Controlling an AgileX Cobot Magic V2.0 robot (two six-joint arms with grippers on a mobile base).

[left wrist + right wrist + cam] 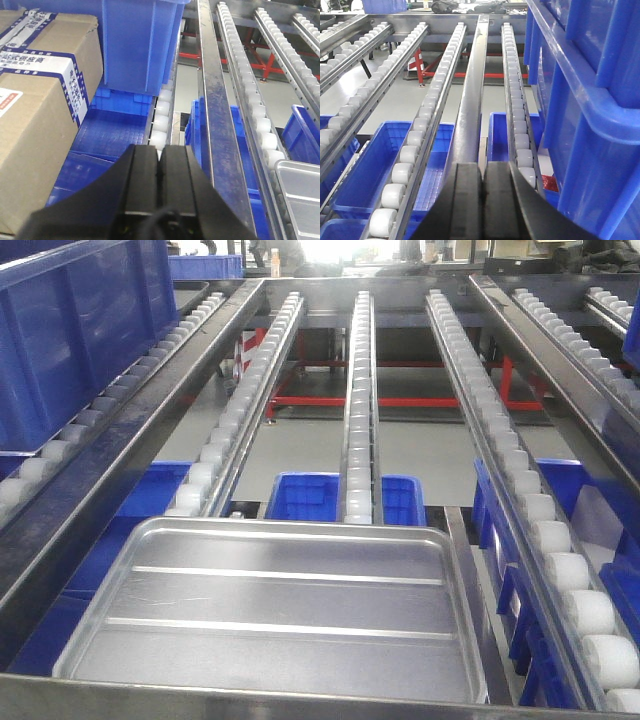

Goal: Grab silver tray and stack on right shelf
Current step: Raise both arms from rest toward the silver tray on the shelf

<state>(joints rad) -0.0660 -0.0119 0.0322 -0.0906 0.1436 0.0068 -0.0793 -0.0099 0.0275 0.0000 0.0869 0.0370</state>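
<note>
The silver tray (280, 610) lies flat on the middle shelf (300, 702), just behind the steel front lip, resting on the near ends of the white roller lanes (358, 440). Two long ridges run across its shiny floor. One corner of the tray (302, 195) shows at the lower right of the left wrist view. My left gripper (159, 148) is shut with nothing between its fingers, over the rack to the left of the tray. In the right wrist view my right gripper (483, 165) is likewise shut and empty above a steel rail. Neither gripper appears in the front view.
A large blue crate (70, 330) sits on the left lane, also seen as the blue crate (140, 45). Another blue crate (590, 100) stands close on the right. Cardboard boxes (35, 100) are at far left. Blue bins (305, 495) lie below the rollers.
</note>
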